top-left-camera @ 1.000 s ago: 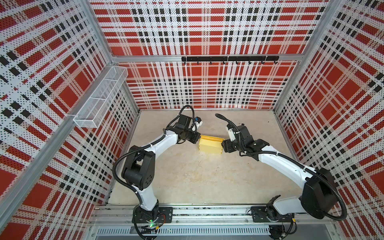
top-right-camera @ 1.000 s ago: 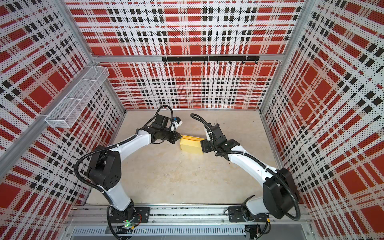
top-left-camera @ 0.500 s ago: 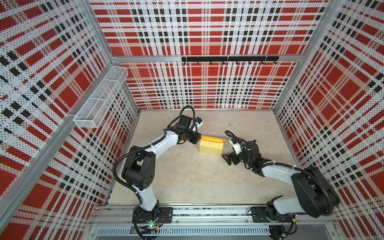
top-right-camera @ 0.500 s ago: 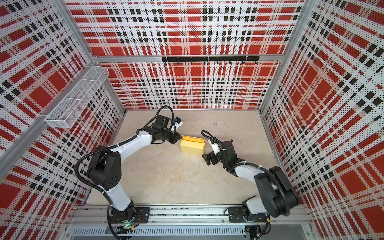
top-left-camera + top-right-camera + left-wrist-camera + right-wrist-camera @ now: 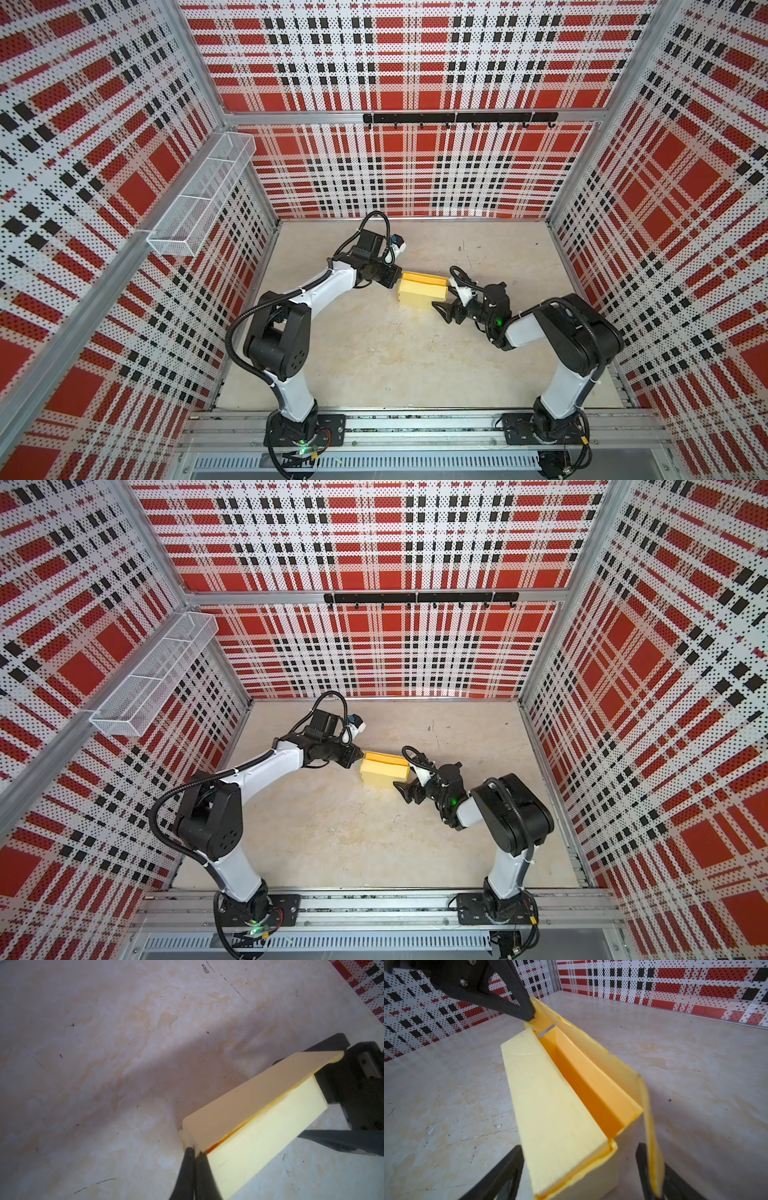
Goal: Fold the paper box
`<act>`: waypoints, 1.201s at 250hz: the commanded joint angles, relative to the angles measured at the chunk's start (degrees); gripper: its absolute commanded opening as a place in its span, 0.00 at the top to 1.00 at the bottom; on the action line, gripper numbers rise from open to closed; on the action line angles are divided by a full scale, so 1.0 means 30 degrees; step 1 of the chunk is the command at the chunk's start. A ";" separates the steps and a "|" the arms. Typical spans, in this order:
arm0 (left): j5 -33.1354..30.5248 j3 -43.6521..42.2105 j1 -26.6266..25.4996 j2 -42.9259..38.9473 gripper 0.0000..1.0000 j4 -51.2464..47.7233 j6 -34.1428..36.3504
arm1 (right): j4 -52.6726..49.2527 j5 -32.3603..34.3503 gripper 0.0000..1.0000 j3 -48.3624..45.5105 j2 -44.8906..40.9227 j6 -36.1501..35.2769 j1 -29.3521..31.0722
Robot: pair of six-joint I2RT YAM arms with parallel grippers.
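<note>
pale yellow paper box, top open

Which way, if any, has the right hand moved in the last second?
Yes: the right hand has drawn toward the front rail, now at the near corner of the paper box.

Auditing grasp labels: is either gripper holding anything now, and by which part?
The left gripper is shut on the paper box, its fingers pinching a corner tab at the box's end. The right gripper is open astride the opposite end, gripping nothing.
</note>
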 commanded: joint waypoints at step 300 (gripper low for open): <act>0.2098 0.0003 -0.0272 -0.1223 1.00 -0.1123 -0.3473 | 0.5815 -0.0955 0.48 -0.0173 0.2689 -0.0320 0.0348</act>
